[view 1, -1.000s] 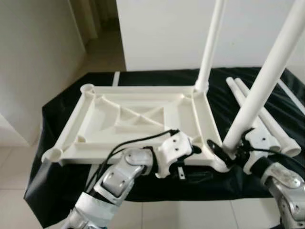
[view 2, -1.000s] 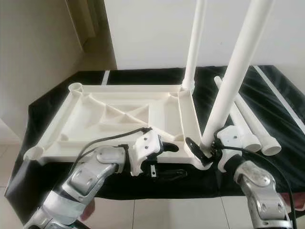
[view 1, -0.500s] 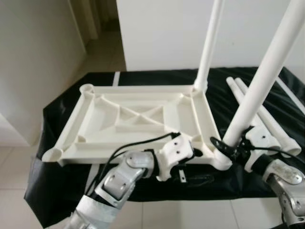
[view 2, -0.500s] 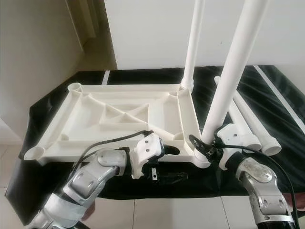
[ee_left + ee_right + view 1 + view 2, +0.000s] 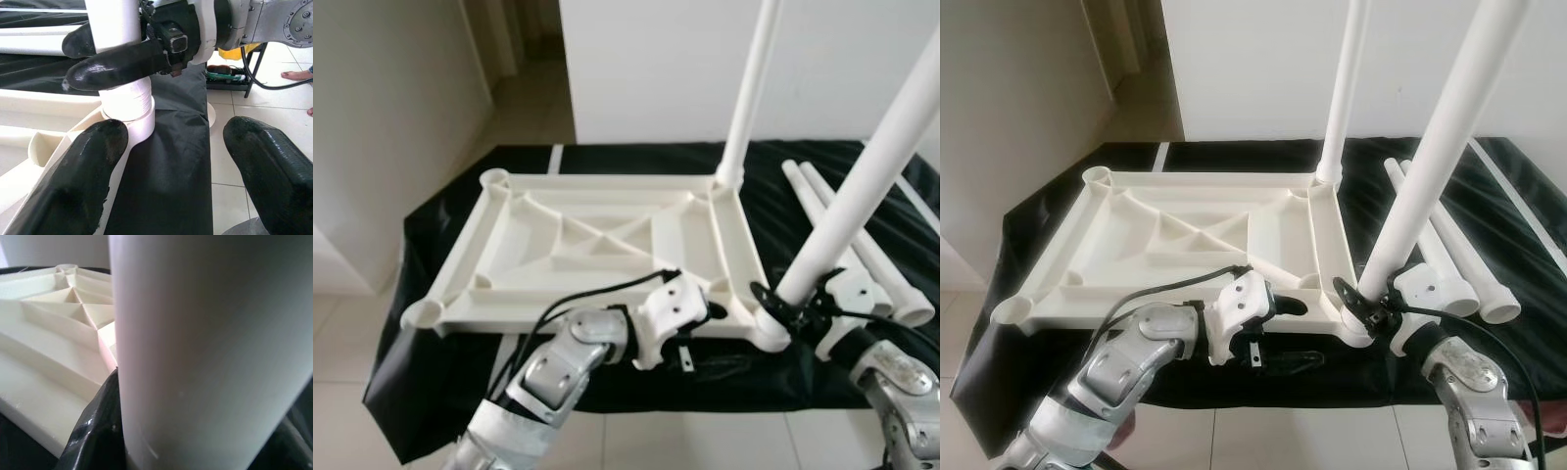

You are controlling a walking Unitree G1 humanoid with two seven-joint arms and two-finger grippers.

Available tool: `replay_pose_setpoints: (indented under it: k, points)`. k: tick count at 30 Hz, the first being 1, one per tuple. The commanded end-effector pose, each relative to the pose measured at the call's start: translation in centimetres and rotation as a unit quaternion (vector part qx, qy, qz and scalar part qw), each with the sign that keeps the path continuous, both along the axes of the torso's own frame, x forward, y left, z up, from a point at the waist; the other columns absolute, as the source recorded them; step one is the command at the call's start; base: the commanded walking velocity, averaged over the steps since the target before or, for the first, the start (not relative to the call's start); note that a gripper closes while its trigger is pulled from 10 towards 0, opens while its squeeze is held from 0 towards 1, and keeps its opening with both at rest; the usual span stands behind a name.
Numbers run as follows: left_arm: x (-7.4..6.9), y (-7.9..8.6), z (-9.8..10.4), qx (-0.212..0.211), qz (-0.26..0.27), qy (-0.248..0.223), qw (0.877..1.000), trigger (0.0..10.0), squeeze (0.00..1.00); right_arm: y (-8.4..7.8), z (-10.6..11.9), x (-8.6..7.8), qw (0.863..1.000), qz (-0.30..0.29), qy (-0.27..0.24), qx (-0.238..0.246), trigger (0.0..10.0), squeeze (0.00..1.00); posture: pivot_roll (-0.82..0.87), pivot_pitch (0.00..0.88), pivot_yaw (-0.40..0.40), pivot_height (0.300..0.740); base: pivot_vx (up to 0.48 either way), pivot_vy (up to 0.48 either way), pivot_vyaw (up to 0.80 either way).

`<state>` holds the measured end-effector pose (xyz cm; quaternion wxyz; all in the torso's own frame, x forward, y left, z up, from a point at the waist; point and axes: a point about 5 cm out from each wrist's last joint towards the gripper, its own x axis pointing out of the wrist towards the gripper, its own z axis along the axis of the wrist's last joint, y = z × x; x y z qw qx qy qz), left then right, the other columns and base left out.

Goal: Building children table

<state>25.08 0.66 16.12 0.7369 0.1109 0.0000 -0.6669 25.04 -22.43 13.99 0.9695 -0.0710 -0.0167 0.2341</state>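
A white children's table top (image 5: 460,264) lies upside down on a black-covered surface. One white leg (image 5: 749,88) stands upright in its far right corner. A second leg (image 5: 862,186) leans to the right with its foot in the near right corner socket (image 5: 124,95). My right gripper (image 5: 793,305) is shut on this leg just above the socket. My left gripper (image 5: 710,338) is open at the near edge beside that corner; one finger (image 5: 78,181) rests against the rim, the other (image 5: 269,166) hangs over the cloth.
Two loose white legs (image 5: 862,245) lie on the black cloth (image 5: 440,372) to the right of the table top. A white wall stands behind, tiled floor in front. A person's foot (image 5: 296,75) is on the floor to the right.
The held leg leans a little further to the right, its foot still at the near right corner socket. The left gripper has stayed at the near edge.
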Motion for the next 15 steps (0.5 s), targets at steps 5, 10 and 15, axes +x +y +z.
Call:
replay_pose_setpoints:
  k: [5,10,15]
  points:
    - [0.4,0.2,0.8,-0.006,0.024,-0.016,1.0,10.0,0.0,0.2,-2.3,0.3,0.995,-0.037,0.074,0.058,10.0,0.0,-0.02,0.0,0.022,0.74,0.0,0.0,0.0]
    - [0.4,0.2,0.8,-0.006,0.024,-0.016,1.0,10.0,0.0,0.9,-2.1,1.0,0.993,-0.04,0.084,0.076,10.0,0.0,-0.02,0.0,0.021,0.74,0.0,0.0,0.0]
    - [0.3,0.2,0.9,-0.008,0.026,-0.015,1.0,10.0,0.0,1.2,-2.0,1.2,0.992,-0.043,0.082,0.084,10.0,0.0,-0.01,0.0,0.011,0.74,0.0,0.0,0.0]
